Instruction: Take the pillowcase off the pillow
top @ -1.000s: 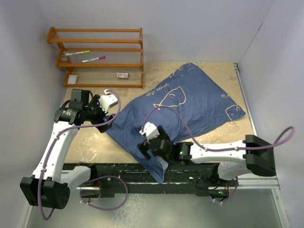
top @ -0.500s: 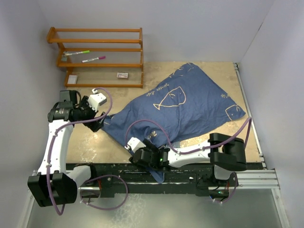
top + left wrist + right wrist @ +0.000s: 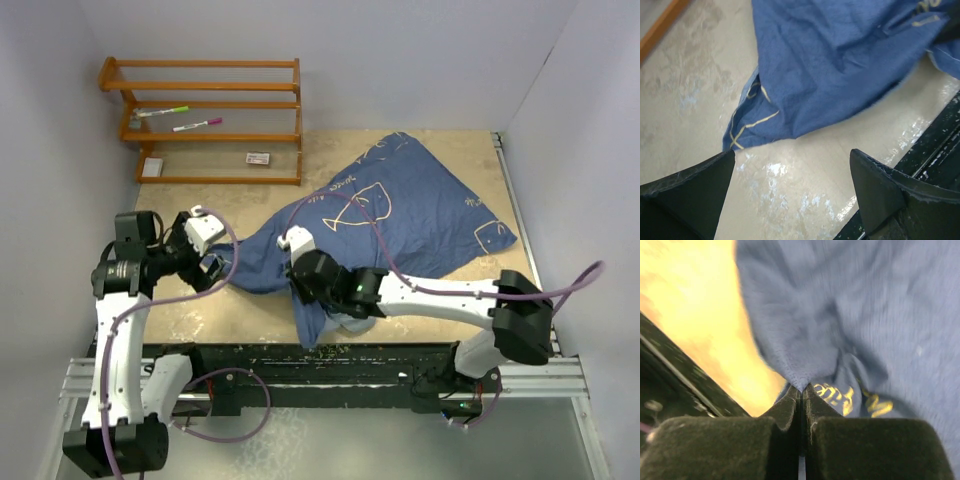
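The blue pillowcase (image 3: 420,215) with cream fish drawings lies spread over the middle and right of the table, its near-left part bunched up. The pillow is hidden; only fabric shows. My right gripper (image 3: 303,285) sits on that bunched part. In the right wrist view it (image 3: 801,388) is shut, pinching a raised fold of the pillowcase (image 3: 850,315) at the fingertips. My left gripper (image 3: 213,268) hovers just left of the cloth's edge. In the left wrist view it (image 3: 790,175) is open over bare tabletop, with the pillowcase (image 3: 840,65) corner a little ahead of its fingers (image 3: 695,185).
A wooden rack (image 3: 200,120) stands at the back left with two markers (image 3: 165,111) and a small card (image 3: 259,157) on it. The black rail (image 3: 330,360) runs along the near edge. A metal strip (image 3: 520,210) and a wall bound the right side.
My right gripper has gone from open to shut on the pillowcase and moved only a little before it shut. The left arm drew back left and nearer.
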